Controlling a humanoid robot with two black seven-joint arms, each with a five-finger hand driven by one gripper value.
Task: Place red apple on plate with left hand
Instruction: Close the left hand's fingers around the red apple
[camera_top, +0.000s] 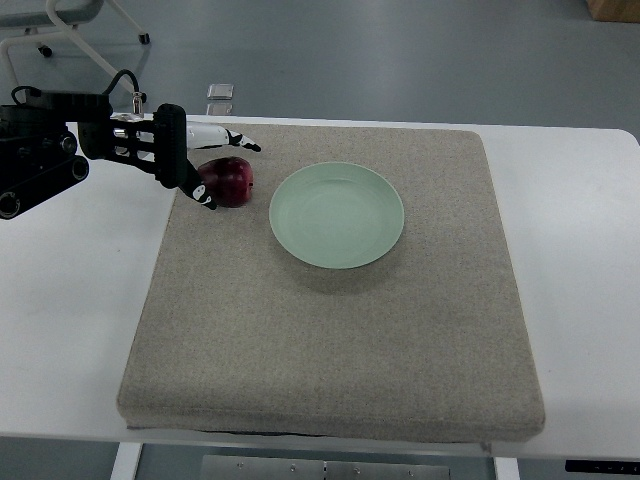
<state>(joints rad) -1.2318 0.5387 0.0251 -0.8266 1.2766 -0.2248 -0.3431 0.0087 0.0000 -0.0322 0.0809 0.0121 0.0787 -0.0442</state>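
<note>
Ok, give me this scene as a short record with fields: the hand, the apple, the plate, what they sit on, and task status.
left hand: at the mat's far left corner, fingers spread around the apple, not closed on it
red apple: on the mat, just left of the plate
plate: pale green, empty
surface: grey mat on a white table
right hand: out of view
status: apple not yet on plate

- bright, even light from overhead; nothing looks dim or blown out.
- the plate (337, 215) casts a soft, thin shadow on its near side.
- a dark shadow band runs under the near edge of the mat (330, 330).
- the white bench (580, 290) shows no harsh glare.
- focus is fairly sharp throughout, with slight graininess.
</note>
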